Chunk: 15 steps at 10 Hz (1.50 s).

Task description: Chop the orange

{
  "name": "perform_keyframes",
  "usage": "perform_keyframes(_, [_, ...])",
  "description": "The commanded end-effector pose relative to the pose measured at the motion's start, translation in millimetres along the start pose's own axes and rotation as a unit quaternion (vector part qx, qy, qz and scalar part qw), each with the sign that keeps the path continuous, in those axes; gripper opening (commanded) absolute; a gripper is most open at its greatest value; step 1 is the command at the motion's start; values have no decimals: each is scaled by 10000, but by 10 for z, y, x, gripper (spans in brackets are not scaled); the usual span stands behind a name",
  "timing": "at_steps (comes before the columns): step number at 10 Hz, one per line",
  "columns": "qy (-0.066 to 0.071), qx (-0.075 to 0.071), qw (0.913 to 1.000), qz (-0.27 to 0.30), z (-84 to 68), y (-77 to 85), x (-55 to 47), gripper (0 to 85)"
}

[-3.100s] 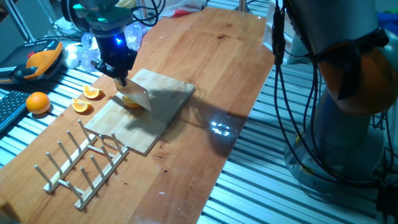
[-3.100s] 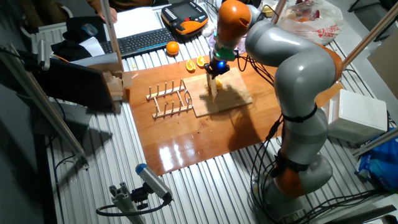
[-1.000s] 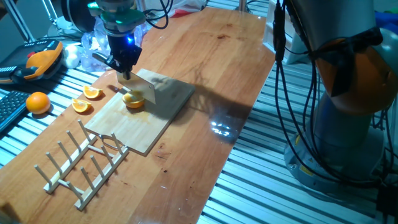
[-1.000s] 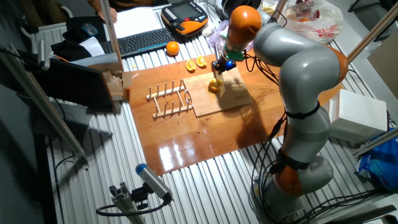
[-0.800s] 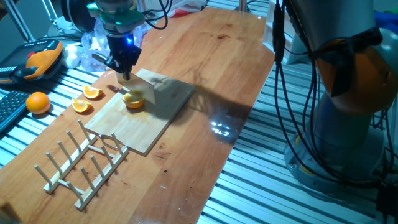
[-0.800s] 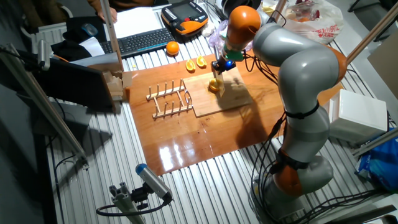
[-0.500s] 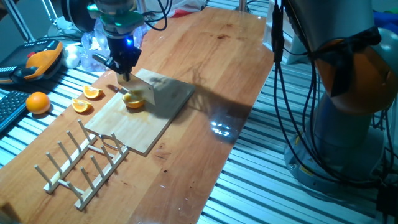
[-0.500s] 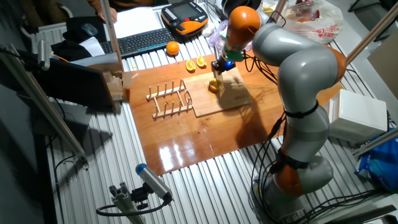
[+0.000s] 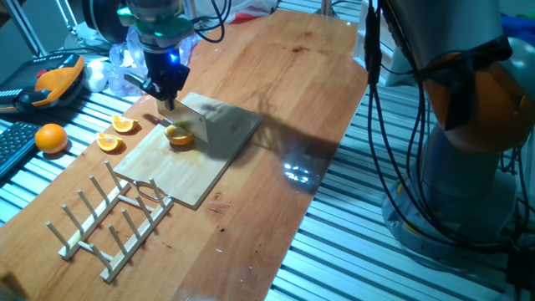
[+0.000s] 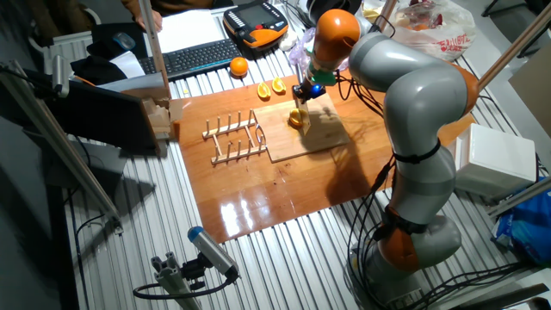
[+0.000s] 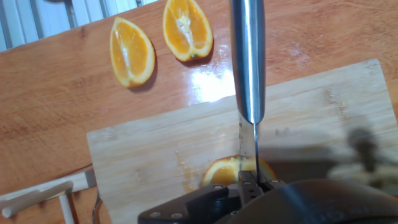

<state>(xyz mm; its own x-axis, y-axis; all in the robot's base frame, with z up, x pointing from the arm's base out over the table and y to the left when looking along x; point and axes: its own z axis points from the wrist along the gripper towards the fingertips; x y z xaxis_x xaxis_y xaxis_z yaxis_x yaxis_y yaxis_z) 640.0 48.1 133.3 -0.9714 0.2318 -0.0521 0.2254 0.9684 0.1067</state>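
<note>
A half orange (image 9: 178, 135) lies on the wooden cutting board (image 9: 209, 163), near its middle. My gripper (image 9: 167, 90) hangs just above it, shut on a knife (image 9: 194, 124) whose blade slants down beside the fruit. In the other fixed view the gripper (image 10: 306, 93) is over the orange (image 10: 296, 119). In the hand view the knife's steel handle (image 11: 247, 62) runs straight up the frame, and the orange (image 11: 231, 169) peeks out under it, partly hidden by the gripper (image 11: 249, 182). Whether the orange is split cannot be told.
Two thin orange wedges (image 9: 125, 124) (image 9: 109, 143) lie on the table left of the board. A whole orange (image 9: 51, 137) sits further left on the slatted bench. A wooden dish rack (image 9: 109, 213) stands in front of the board. A teach pendant (image 9: 54, 79) is at the far left.
Since three seconds ago the gripper has lowered the knife and shifted over the board. Nothing has visibly moved in the last second.
</note>
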Motion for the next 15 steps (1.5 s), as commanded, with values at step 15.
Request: perform_keyframes(15, [-141, 150, 9994, -284, 134, 95, 11, 0])
